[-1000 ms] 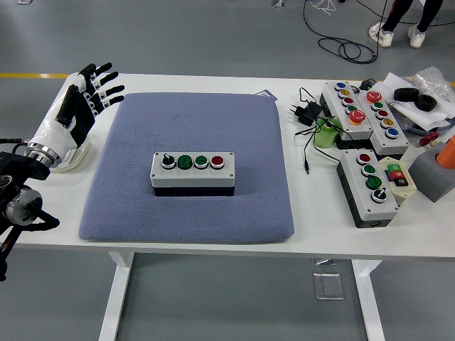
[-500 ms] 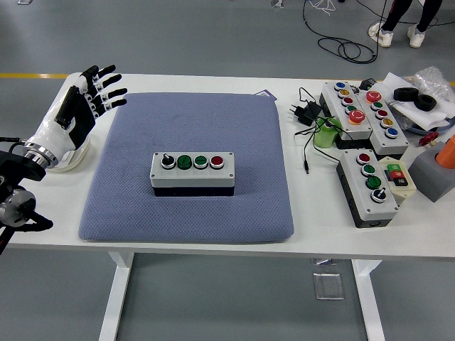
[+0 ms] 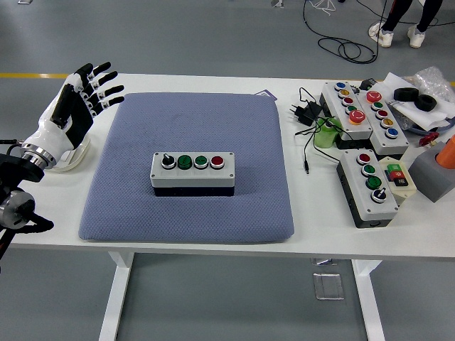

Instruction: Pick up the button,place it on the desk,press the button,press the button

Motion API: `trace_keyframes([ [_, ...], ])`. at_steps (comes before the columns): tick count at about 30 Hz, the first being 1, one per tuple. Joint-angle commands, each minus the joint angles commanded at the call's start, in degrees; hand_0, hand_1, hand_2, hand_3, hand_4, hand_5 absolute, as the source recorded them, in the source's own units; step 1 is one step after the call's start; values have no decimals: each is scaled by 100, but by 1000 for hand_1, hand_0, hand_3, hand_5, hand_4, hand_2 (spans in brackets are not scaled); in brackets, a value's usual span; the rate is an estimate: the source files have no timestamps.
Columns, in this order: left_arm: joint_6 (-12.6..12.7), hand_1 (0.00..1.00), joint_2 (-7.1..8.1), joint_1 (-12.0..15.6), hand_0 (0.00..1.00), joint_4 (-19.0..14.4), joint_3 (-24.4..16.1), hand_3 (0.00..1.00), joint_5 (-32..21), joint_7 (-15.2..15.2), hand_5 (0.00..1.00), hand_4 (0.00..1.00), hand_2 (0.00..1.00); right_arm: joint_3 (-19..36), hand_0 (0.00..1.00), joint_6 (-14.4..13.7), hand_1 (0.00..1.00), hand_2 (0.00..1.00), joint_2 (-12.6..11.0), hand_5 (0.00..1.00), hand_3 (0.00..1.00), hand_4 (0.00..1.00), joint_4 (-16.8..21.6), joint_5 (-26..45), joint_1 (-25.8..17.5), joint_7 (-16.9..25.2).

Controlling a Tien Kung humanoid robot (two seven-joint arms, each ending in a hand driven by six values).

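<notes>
- The left hand (image 3: 79, 99) hovers over the table's (image 3: 213, 245) far-left corner, fingers (image 3: 106, 90) spread wide and holding nothing, fingertips pointing right toward the blue-grey mat (image 3: 192, 163).
- The mat's left edge lies just right of the hand; its far-left corner sits just beside the fingertips, whether touching I cannot tell.
- Under the wrist a white curved object (image 3: 71, 158) rests on the table, partly hidden by the arm.
- The four-button control box (image 3: 192, 173) sits well to the right of the hand and nearer the table's front edge, at the middle of the mat, flat and square to it. Its top row reads, from the hand's side: black selector knob (image 3: 168, 161), two green buttons (image 3: 193, 162), red button (image 3: 217, 161).
- Open mat surrounds the box on all sides, with a clear run between hand and box.
- Far right of the hand, beyond the mat's right edge, lie more button boxes (image 3: 359, 110), a black plug adapter (image 3: 304, 111) with cable, and a green object (image 3: 325, 135), crowding that end.
- The table's front edge runs along the mat's near edge with a narrow white strip between.
- A person's legs (image 3: 402, 18) stand on the floor beyond the far-right corner.
</notes>
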Motion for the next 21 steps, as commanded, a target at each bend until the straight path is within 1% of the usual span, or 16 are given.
trace_keyframes([
  [7, -56, 833, 1, 50, 786, -68, -174, 949, 61, 50, 998, 538, 954, 19, 644, 3, 474, 615, 2, 239, 568, 309, 0, 1, -13, 4],
  [12, -61, 830, 13, 62, 786, -43, -198, 952, 107, 59, 998, 541, 945, 27, 644, 11, 475, 615, 0, 239, 568, 309, 0, -28, -2, 4],
  [13, -132, 830, -10, 72, 786, -33, -258, 952, 184, 104, 998, 541, 945, 21, 644, 18, 475, 615, -1, 239, 568, 309, 0, -27, 7, 8],
  [14, -171, 829, -23, 75, 785, -27, -287, 926, 221, 128, 998, 539, 915, 20, 644, 21, 474, 615, -1, 241, 568, 310, 0, -30, 10, 9],
  [16, -267, 829, -59, 67, 785, -17, -331, 926, 287, 168, 998, 539, 915, 28, 644, 23, 474, 615, 2, 241, 568, 310, 0, -41, 13, 9],
  [21, -278, 832, -82, 67, 791, 9, -355, 919, 347, 187, 998, 548, 916, 32, 643, 34, 475, 615, -1, 241, 568, 311, 0, -72, 22, 10],
])
